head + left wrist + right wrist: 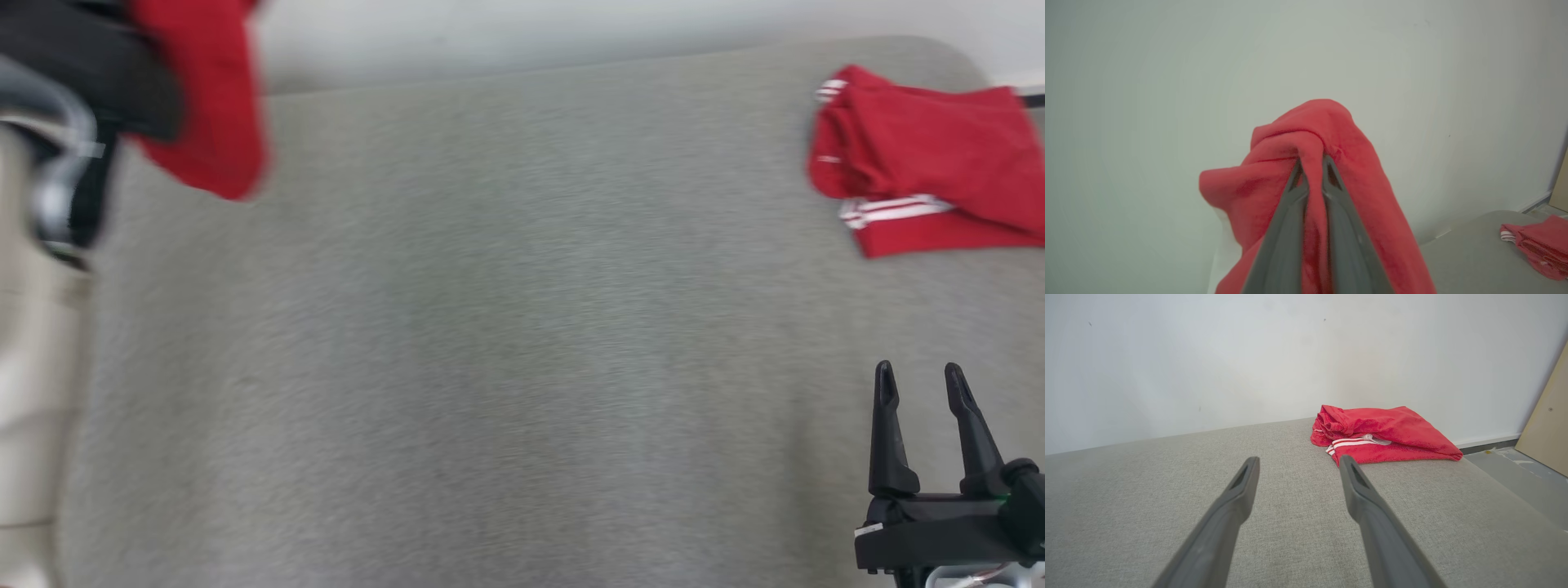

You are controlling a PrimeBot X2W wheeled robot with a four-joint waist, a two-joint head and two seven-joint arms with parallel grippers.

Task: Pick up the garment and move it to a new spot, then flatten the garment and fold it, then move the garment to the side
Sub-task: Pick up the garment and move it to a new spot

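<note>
Pinched tight in left claw [1312, 160]: red garment [1274, 192], hanging long-ways down from tips. Wide, holding nothing: right claw [918, 371]. Grey top [490, 367] below, over toward right claw.

Blurred garment [208, 106], top edge-cropped.

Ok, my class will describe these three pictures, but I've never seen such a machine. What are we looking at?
This is a two-armed robot at a grey surface. One picture looks down from its head; the other two look forward from each wrist. The left end effector is shut on a red garment, held up before the pale wall. The right end effector is open and holds nothing. A striped red garment lies loosely folded at the surface's far right.
</note>
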